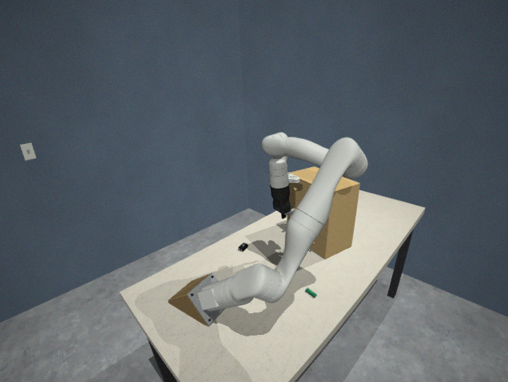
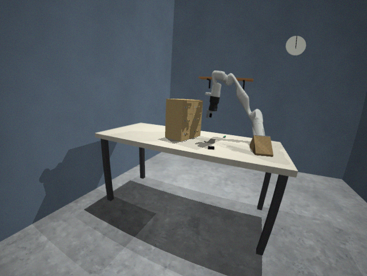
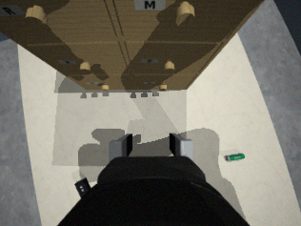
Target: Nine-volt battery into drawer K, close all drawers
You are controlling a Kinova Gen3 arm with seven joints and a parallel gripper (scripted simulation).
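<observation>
The nine-volt battery (image 1: 243,246) (image 2: 210,147) (image 3: 82,188) is a small dark block on the table (image 1: 382,221) (image 2: 127,131), in front of the chest; in the wrist view my gripper's body partly borders it at lower left. The wooden chest (image 1: 340,225) (image 2: 175,118) (image 3: 95,32) stands upright, with two columns of three knobbed drawers, all seemingly pushed in. The upper labels read R and M in the wrist view; the lower ones are too small to read surely. My gripper (image 1: 286,214) (image 2: 209,114) (image 3: 150,141) is open and empty, pointing down high above the table before the chest's front.
A green cylindrical battery (image 1: 311,292) (image 2: 224,136) (image 3: 234,157) lies on the table, on the other side of the gripper from the nine-volt battery. The arm's wooden wedge base (image 1: 186,293) (image 2: 262,145) stands at the table's far end from the chest.
</observation>
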